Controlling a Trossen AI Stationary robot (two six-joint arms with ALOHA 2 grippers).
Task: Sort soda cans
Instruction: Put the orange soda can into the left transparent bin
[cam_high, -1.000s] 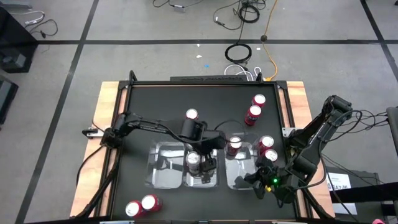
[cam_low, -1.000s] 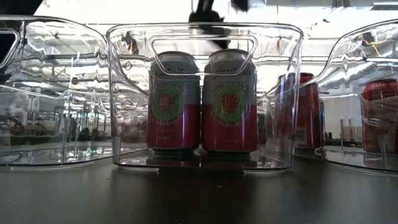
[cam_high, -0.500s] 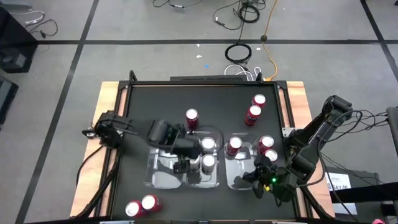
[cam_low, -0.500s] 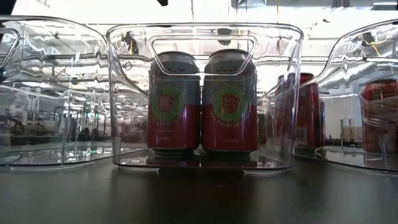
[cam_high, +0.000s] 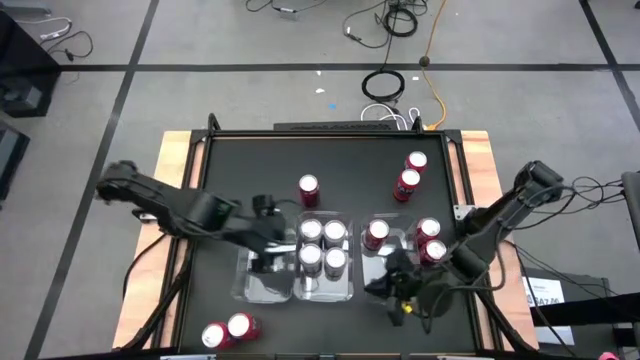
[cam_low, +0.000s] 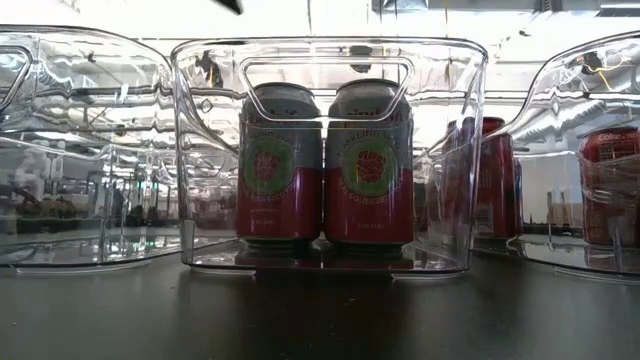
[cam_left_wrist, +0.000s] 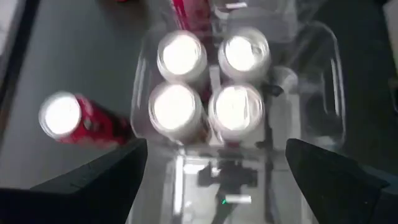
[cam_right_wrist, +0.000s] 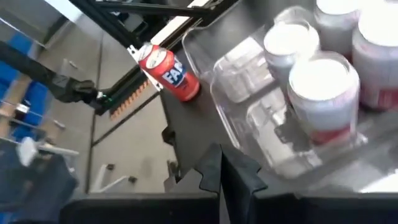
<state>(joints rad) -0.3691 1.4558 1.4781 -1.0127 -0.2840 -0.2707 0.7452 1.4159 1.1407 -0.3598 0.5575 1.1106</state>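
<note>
Starting from the left side of the table, 2 red cans stand upright close to the front edge, touching each other and well apart from everything else. My left gripper hangs over the left tray, its fingers spread wide and holding nothing. Just beside it, the middle tray holds 4 upright cans in a tight square; in the low view the 2 front ones are grey above and red below. Behind this tray 1 red can stands alone, and 2 more stand together near the back right. The right tray, with 2 red cans standing just to its right, holds 1 upright can, and my right gripper is at its front, fingers pressed together with nothing between them. I judge these cans are rigid but thin-walled, so hard squeezing could dent them, and the smooth metal may slip. If they are full they will feel rather heavy, but I cannot tell this. For an upright can, I would take hold across the middle of the body, below the rim.
</note>
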